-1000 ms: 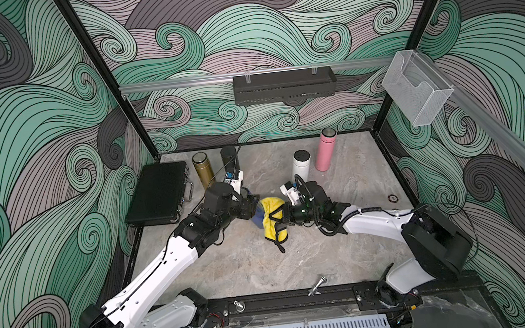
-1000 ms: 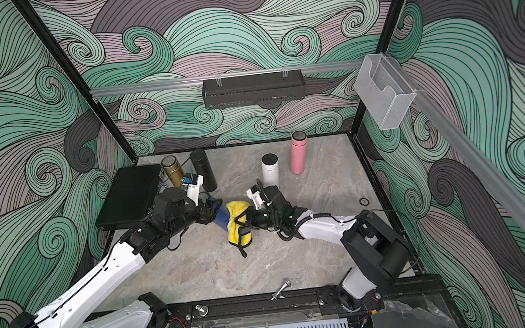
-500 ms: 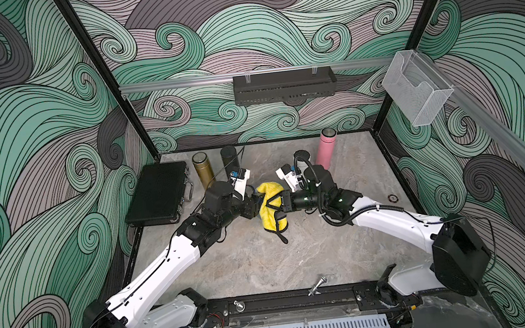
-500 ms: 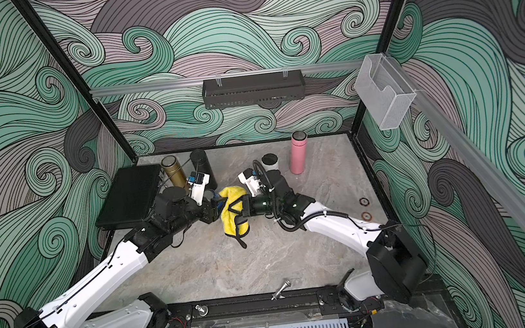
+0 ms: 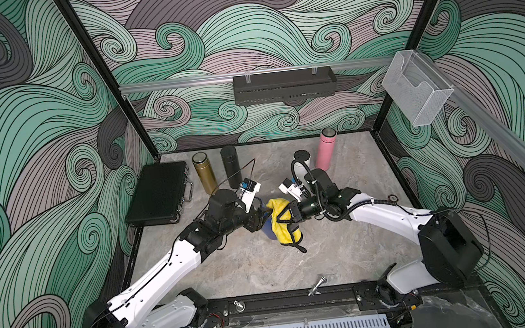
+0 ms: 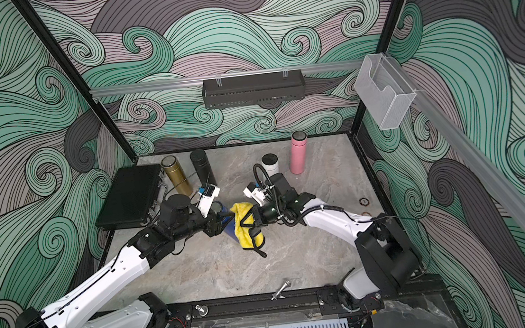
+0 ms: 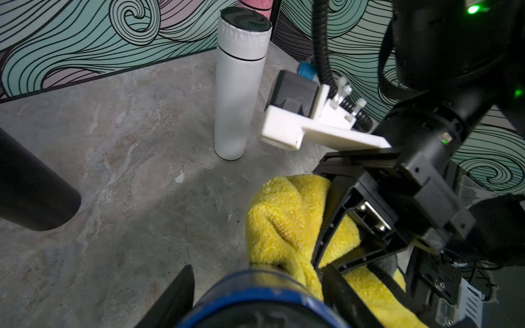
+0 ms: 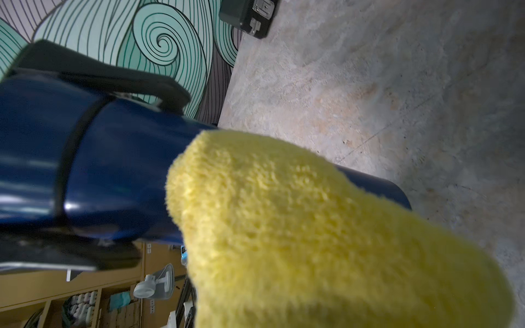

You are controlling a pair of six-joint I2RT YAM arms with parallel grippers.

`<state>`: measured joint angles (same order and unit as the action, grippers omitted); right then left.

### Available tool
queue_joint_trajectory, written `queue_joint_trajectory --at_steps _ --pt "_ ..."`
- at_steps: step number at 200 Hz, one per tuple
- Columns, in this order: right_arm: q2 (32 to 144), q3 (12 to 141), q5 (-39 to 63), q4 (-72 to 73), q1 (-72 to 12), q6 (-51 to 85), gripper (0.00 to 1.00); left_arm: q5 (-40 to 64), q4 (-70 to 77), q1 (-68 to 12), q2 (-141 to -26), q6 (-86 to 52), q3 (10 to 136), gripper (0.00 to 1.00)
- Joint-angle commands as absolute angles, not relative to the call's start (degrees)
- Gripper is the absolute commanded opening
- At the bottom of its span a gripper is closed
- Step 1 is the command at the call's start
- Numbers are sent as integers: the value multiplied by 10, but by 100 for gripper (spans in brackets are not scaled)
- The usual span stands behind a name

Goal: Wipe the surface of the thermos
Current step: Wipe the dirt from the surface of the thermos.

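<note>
A dark blue thermos (image 5: pixel 266 229) hangs tilted above the middle of the table, and my left gripper (image 5: pixel 255 217) is shut on its upper part near the lid. In the left wrist view the thermos (image 7: pixel 261 298) sits between both black fingers (image 7: pixel 181 286). My right gripper (image 5: pixel 289 217) is shut on a yellow cloth (image 5: pixel 282 226), which lies against the side of the thermos. In the right wrist view the cloth (image 8: pixel 312 227) covers the lower body of the thermos (image 8: pixel 113 170) and hides my own fingers. Both top views show the same contact, cloth (image 6: pixel 245 232) on thermos (image 6: pixel 228 227).
At the back of the table stand a gold thermos (image 5: pixel 205 174), a black one (image 5: pixel 231 166), a white one (image 5: pixel 301 162) and a pink one (image 5: pixel 326 149). A black case (image 5: pixel 158 193) lies at the back left. A bolt (image 5: pixel 317 286) lies near the front rail.
The right gripper carried the cloth up along the thermos toward the back, then drew it down toward the front again. The left gripper kept its hold, shifting little.
</note>
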<state>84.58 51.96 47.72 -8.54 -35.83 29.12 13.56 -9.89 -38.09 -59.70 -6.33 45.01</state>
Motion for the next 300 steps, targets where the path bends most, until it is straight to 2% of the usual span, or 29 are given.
queue_joint_trajectory --at_steps 1,65,121,160,210,250,300 --pt "853 552 497 -115 -360 253 0 229 -34 -399 -575 -49 487 0" --pt "858 618 531 -69 -358 275 0 264 -58 -408 -590 -30 506 0" --pt "875 521 504 -25 -360 295 0 227 -51 -408 -578 -31 503 0" --pt "870 472 496 -30 -359 277 0 238 -51 -408 -578 -32 506 0" --pt "893 571 547 -41 -359 258 0 290 -57 -408 -584 -34 518 0" --pt "941 652 569 -45 -370 267 0 277 -58 -408 -584 -36 519 0" --pt "943 599 545 -43 -382 268 0 236 -56 -408 -575 -38 514 0"
